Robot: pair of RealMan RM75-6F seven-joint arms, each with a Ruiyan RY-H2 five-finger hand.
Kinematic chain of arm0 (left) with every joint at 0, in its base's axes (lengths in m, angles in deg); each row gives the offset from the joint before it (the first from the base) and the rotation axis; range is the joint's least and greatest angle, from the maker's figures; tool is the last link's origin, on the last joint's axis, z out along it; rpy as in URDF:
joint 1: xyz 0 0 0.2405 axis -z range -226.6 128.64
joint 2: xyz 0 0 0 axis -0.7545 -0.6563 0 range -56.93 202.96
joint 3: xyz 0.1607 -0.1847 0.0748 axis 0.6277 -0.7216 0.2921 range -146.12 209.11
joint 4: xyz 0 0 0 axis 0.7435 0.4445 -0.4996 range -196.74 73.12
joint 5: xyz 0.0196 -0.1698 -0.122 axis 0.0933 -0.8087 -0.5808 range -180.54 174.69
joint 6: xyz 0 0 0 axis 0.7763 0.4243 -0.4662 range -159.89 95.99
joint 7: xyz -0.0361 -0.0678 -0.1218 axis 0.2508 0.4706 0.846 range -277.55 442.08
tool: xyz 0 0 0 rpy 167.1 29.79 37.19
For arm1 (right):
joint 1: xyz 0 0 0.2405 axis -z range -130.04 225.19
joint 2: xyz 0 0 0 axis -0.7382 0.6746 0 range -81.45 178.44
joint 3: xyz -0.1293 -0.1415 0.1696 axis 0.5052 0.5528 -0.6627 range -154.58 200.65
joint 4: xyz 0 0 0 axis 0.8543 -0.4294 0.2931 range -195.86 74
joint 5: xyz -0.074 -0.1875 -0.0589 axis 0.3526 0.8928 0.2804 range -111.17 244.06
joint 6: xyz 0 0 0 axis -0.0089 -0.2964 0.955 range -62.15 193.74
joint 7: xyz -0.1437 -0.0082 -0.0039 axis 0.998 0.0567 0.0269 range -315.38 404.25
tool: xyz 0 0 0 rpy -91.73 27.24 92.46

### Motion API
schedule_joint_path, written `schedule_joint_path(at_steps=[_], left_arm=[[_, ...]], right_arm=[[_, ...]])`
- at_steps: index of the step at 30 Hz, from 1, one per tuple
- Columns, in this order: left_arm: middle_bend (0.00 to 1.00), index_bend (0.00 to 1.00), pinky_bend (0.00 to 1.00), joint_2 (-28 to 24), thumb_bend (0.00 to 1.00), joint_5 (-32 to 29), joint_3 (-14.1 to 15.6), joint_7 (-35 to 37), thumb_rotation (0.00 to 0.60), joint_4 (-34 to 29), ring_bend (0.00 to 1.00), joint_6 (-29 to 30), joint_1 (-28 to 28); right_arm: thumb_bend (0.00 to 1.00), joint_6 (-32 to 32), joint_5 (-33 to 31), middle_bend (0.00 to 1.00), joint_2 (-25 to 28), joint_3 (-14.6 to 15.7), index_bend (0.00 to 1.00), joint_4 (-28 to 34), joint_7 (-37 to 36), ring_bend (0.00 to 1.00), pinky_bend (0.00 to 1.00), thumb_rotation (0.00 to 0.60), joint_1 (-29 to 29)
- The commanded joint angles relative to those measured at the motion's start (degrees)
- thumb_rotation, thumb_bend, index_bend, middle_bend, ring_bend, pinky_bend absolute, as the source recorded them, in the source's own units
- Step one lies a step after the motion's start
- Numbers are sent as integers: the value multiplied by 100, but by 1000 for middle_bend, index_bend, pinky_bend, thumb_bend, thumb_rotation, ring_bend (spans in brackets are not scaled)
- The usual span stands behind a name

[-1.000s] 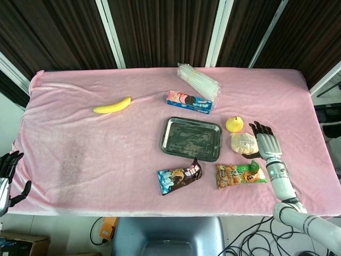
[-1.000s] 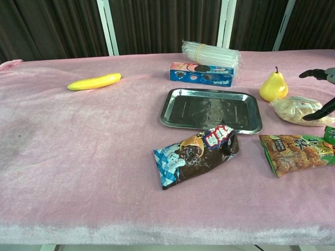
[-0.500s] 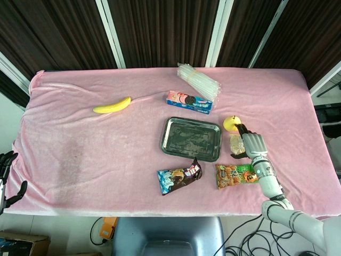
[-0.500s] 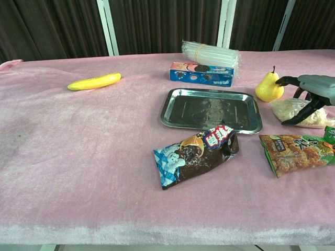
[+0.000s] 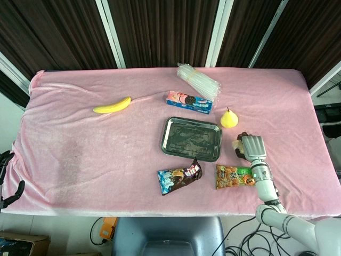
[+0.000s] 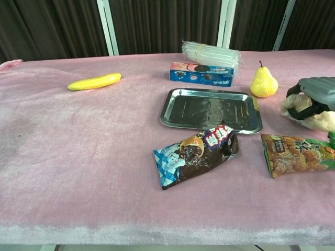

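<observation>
Since the right hand [image 6: 315,94] sits right on top of the pale bagged snack [image 6: 318,119], fingers [image 6: 296,102] curled around it, that bag lies directly underneath, between pear [image 6: 263,83] and green chip bag [image 6: 297,153]. Left hand [image 5: 6,178] hangs off the desk [image 5: 80,154], fingers loose, well apart.

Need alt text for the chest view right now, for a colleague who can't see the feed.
The right hand closes its fingers around a pale bagged bun at the right edge of a pink-covered table. Nearby lie a pear, an empty metal tray, a green snack bag and a dark snack bag; further back, a banana, a cookie box and a straw bundle.
</observation>
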Motion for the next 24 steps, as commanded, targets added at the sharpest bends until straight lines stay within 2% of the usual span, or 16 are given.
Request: schedule_joint_path(at_steps=[1,7,10,12,13,14,16,17,18,19,20,21,24], left_arm=[[88,118,344,0,413,3,-2,9,600,4,66,8,-4],[88,118,344,4,413,11,-2,-5,600,7,66,-3,1],[88,118,344,11,414,19,-2,-30,600,-1,66,-12,9],[88,118,344,12,414,18,-2,-40,600,0,66,-19,13],[88,118,344,13,414,17,-3,-45,600,0,66,-25,15],[88,118,345,13,414,18,-2,-49,600,1,66,-27,16],[88,118,345,13,413,19,3,-54,600,5,66,-39,18],[88,118,345,10,414,15,4,-44,600,6,66,-47,19],[88,118,345,6,414,12,3,-33,600,6,66,-48,18],[88,118,345,3,414,10,1,-22,600,11,66,-44,15],[88,118,345,1,414,5,-3,2,600,16,66,-33,8],[88,118,345,1,414,3,-6,18,600,20,66,-22,3],[88,118,345,4,414,13,-6,27,600,32,66,-12,0]], right_arm=[[894,-441,253,607,-100,-95,884,58,-245,678,775,600,104],[901,-1246,973,609,-143,-335,886,203,-1222,679,775,600,76],[902,-1489,1274,608,-327,-549,884,29,-1537,674,775,600,-194],[889,-1481,1402,603,-462,-636,841,-141,-1719,632,753,600,-394],[849,-1361,1449,574,-518,-663,771,-215,-1882,576,715,600,-517],[761,-1267,1467,507,-528,-666,655,-226,-1977,483,641,600,-575],[560,-956,1511,313,-508,-647,382,-214,-2250,264,450,600,-720],[446,-819,1580,180,-472,-599,208,-194,-2336,133,327,600,-790],[371,-801,1615,92,-463,-574,98,-199,-2315,57,249,600,-811],[310,-841,1660,34,-460,-543,29,-198,-2272,14,195,600,-809],[257,-934,1737,3,-444,-495,1,-178,-2233,0,153,600,-785],[216,-1005,1788,0,-418,-458,0,-155,-2208,0,121,600,-755],[177,-1279,1982,0,-159,-348,0,95,-2226,0,72,600,-600]])
